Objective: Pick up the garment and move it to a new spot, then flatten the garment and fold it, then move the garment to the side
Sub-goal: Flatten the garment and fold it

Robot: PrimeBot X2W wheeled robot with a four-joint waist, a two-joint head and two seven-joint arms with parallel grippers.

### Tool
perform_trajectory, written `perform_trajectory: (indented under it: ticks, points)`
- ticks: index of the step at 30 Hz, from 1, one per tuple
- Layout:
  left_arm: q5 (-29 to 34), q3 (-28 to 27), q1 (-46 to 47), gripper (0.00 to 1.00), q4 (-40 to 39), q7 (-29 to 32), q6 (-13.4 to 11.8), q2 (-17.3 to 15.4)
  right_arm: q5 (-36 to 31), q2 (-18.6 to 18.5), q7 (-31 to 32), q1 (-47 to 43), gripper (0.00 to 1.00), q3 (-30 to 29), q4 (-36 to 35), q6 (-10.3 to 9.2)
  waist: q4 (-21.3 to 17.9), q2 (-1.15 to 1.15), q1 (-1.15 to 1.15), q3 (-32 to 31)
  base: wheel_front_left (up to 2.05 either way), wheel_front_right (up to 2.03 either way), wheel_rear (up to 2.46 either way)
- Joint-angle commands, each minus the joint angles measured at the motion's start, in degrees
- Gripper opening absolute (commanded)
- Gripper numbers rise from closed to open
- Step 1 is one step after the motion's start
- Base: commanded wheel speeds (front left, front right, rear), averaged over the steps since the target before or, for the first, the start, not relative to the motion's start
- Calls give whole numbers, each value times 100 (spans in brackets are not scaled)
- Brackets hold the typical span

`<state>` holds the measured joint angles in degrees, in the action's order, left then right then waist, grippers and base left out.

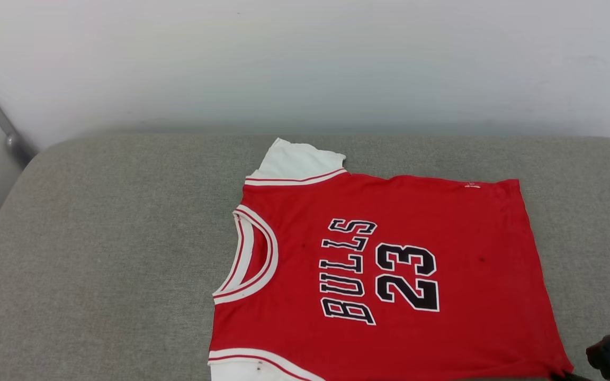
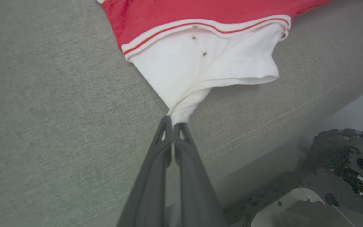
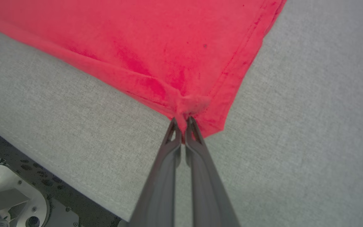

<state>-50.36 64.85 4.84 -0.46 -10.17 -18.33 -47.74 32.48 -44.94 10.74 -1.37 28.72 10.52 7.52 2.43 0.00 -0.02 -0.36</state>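
While the garment lies flat, print up, on the grey cushion, collar toward the robot's left, left gripper clamped on the near white sleeve tip, right gripper clamped on the near red hem corner, both near the cushion's front edge.

Bright, even, diffuse light; shadows are faint, one soft band under the edge of the shirt. Head view is sharp. Wrist views are softer, the fingers blurred near the lens, picture edges bowed.
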Motion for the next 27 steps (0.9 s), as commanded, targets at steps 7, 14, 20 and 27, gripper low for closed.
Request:
perform_trajectory:
  ticks: [7,14,20,27]
  points:
    - [-10,157,-92,0,-63,155,81,57,-231,154,285,-771,0,-659,-453,-6,-4,0,2,36,0,0,0]
    - [398,31,564,0,-75,192,157,-56,-426,587,373,-806,0,-1313,-756,-7,-18,0,2,168,0,0,0]
    - [814,-157,1559,0,-3,357,452,-109,-553,833,400,-577,0,-1722,-933,-6,-115,0,2,356,0,0,0]
    - [1140,-239,2618,0,381,634,944,102,-635,958,418,-103,0,-1777,-1034,-7,-361,0,2,760,0,0,0]
